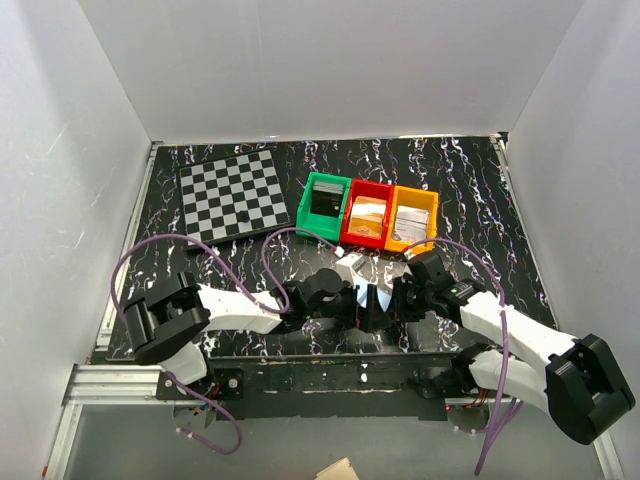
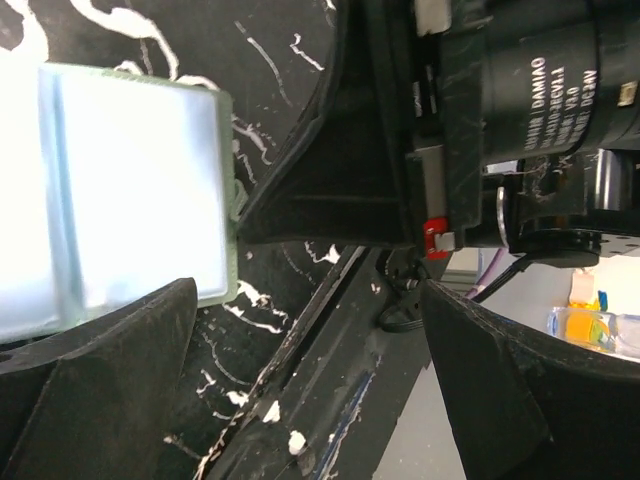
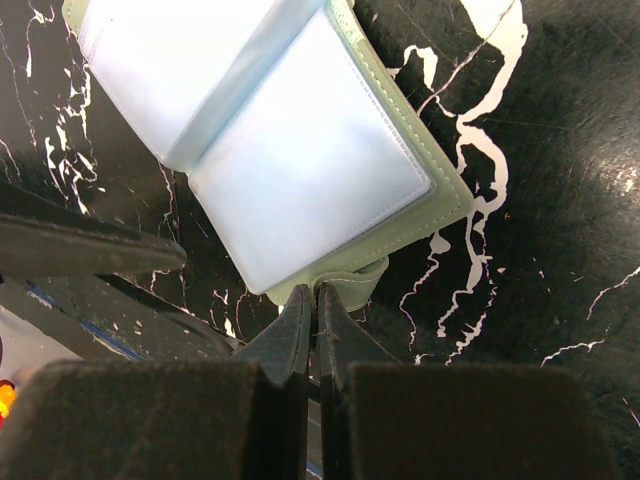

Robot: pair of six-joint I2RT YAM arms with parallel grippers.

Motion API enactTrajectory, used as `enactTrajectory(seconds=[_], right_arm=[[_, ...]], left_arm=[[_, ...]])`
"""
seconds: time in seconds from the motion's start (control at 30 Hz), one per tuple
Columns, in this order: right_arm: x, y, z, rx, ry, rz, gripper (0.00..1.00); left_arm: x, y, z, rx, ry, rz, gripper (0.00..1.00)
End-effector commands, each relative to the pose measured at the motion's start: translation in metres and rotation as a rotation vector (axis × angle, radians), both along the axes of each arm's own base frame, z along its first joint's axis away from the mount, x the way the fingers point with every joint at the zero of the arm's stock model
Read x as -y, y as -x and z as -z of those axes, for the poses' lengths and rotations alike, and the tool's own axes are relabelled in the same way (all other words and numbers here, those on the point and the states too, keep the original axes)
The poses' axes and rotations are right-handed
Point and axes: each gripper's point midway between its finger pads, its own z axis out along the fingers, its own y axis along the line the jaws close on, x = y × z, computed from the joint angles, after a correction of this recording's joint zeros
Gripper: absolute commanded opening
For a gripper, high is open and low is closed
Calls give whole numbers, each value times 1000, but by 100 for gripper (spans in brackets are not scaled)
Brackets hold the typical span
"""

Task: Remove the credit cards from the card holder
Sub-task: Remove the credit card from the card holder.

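While card holder [image 3: 310, 170] lies open | right gripper [image 3: 318, 292] closed at tab | left gripper [image 2: 308, 320] spread beside

The card holder [image 3: 310, 170] is pale blue inside with a sage-green border. The worktop [image 1: 470, 180] is black with white veining; the board [image 1: 233, 195] is black-and-white chequered.

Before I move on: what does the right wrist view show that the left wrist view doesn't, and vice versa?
Right wrist only: a close view of the right gripper, jaws shut, tips at the card holder's snap tab; whether it pinches the tab is unclear. Left wrist only: both fingers of the left gripper, jaws wide open and empty, and the right arm's black body. Both: the holder lying open, pale blue inside up, on the black marbled table; no card visible.
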Motion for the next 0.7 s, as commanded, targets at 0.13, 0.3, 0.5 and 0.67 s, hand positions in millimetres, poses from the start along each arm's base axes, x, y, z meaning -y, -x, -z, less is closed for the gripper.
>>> enactTrajectory(seconds=[0.13,0.3,0.5,0.67], right_arm=[[-1,1,0,7,-3,-21,1],[-1,1,1,8,0,-20,1],[-2,1,0,8,-6,-18,1],[-1,2,-1,9,-6,-16,1]], left_arm=[[-58,-14,12,-149,56,-207,94],[-64,-10,-6,-193,150,-216,93],[-61,-16,-15,-215,222,-246,93],[-57,-22,-14,-230,215,-241,94]])
